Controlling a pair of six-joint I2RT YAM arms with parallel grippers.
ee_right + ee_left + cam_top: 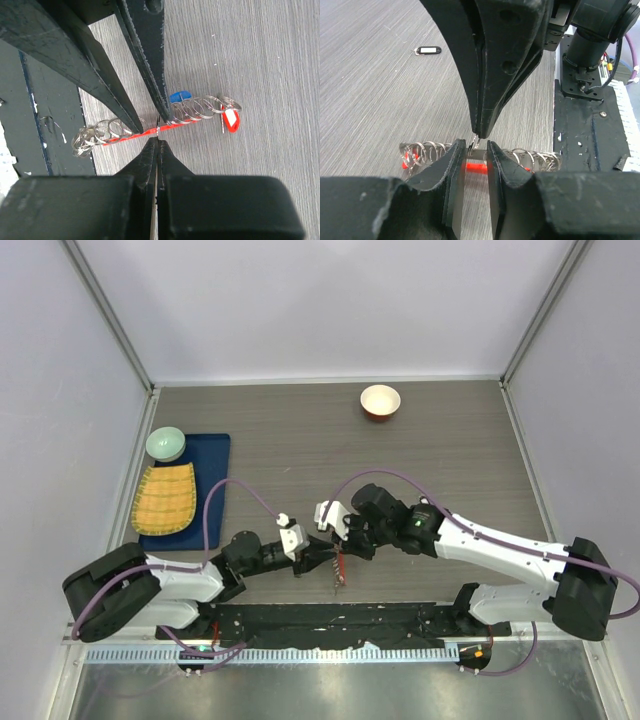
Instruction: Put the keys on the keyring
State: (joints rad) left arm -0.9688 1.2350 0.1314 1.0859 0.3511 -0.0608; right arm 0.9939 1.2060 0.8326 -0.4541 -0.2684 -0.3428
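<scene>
The keyring (125, 136) is a red bar carrying a row of silvery rings and is held up above the table near the front edge. It also shows in the top view (342, 570). My left gripper (476, 159) stands over the bar's middle (476, 168), its jaws a narrow gap apart and closed round a short stretch of it. My right gripper (157, 142) is shut on a thin silvery ring (157, 131), held against the bar between the left fingers (134, 120). A blue key (179, 96) and a red key (230, 120) hang at one end. A black-and-white oval key (428, 50) lies apart.
A red-rimmed white bowl (380, 400) stands at the back. A blue tray (215, 455) at the left holds a green bowl (166, 443) and a yellow mat (166, 498). The black base plate (330, 618) runs along the near edge, right beside the keyring.
</scene>
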